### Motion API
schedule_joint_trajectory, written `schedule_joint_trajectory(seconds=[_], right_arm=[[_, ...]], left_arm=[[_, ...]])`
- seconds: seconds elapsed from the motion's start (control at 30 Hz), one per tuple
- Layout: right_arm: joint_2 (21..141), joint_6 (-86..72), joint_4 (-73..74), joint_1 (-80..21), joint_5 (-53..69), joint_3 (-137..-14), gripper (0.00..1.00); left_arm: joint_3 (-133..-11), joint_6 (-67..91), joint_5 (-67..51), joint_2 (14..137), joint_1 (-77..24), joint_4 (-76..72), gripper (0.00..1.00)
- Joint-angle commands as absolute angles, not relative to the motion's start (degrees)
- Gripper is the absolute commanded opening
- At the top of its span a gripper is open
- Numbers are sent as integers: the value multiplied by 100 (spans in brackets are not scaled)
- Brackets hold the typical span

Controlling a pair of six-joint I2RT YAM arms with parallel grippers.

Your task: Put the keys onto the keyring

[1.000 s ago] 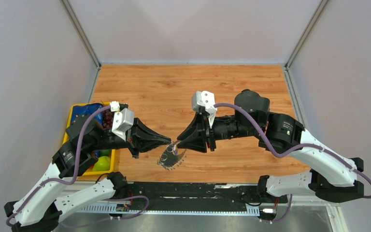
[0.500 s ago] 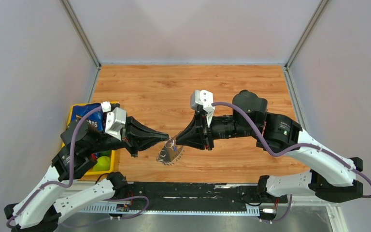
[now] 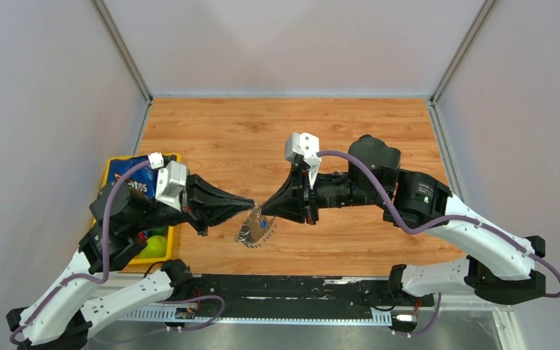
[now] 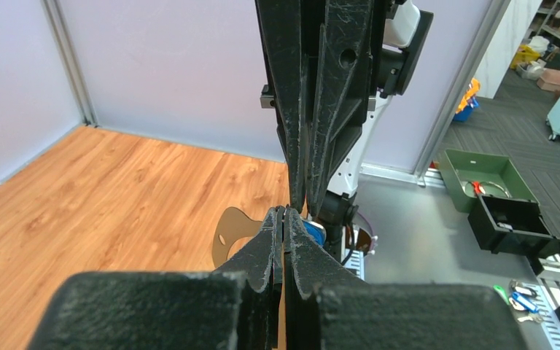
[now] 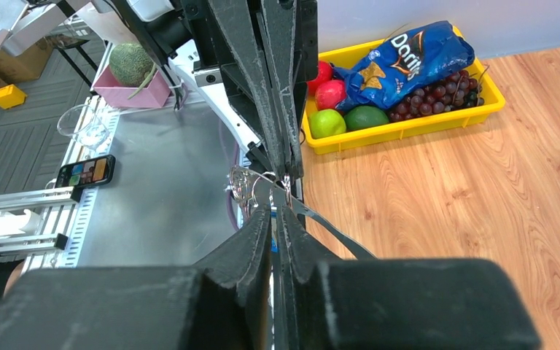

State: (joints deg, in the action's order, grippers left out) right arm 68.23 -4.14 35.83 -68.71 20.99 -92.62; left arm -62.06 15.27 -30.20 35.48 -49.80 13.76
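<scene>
The keyring (image 3: 251, 235), a flat silver plate with a jagged fringe, hangs in the air above the table's front edge. My left gripper (image 3: 251, 207) is shut on its top rim. In the left wrist view its jaws (image 4: 284, 213) are pressed together. My right gripper (image 3: 262, 211) meets it tip to tip from the right and is shut on the blue-headed key (image 3: 261, 222). The key's blue head shows beside the left fingers (image 4: 315, 233) and as a sliver between the right jaws (image 5: 273, 243). The ring's silver wire (image 5: 251, 184) shows just past the right gripper (image 5: 275, 208).
A yellow bin (image 3: 111, 173) at the table's left edge holds a blue chip bag (image 3: 133, 182), grapes (image 5: 426, 96), red and green fruit (image 5: 326, 122). The wooden table (image 3: 262, 138) has grey walls on three sides. A black rail (image 3: 292, 286) runs along the front.
Both grippers, tips still together, have moved a little left and away from the front edge. The hanging ring went with them.
</scene>
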Motion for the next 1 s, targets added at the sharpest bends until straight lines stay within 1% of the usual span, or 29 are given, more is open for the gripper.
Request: schedule_joint_trajectory(seconds=[0.0, 0.2, 0.33, 0.53, 0.67, 0.97], right_arm=[[6836, -549, 3194, -6908, 1935, -9289, 12], [6858, -549, 3179, -6904, 1838, -9251, 11], [6890, -541, 3167, -6908, 1829, -9221, 6], [6869, -519, 3168, -6908, 1789, -9103, 6], [6883, -510, 3172, -6918, 1728, -9019, 0], [6906, -510, 3005, -6926, 1607, -8752, 0]], left_arm=[[-6175, 1617, -2980, 3503, -4972, 953, 0], [-6167, 1621, -2962, 3473, -4972, 908, 0], [-6159, 1621, -2928, 3455, -4967, 858, 0], [-6160, 1628, -2828, 3404, -4974, 782, 0], [-6148, 1656, -2767, 3374, -4966, 699, 0], [-6066, 1793, -2752, 3312, -4974, 397, 0]])
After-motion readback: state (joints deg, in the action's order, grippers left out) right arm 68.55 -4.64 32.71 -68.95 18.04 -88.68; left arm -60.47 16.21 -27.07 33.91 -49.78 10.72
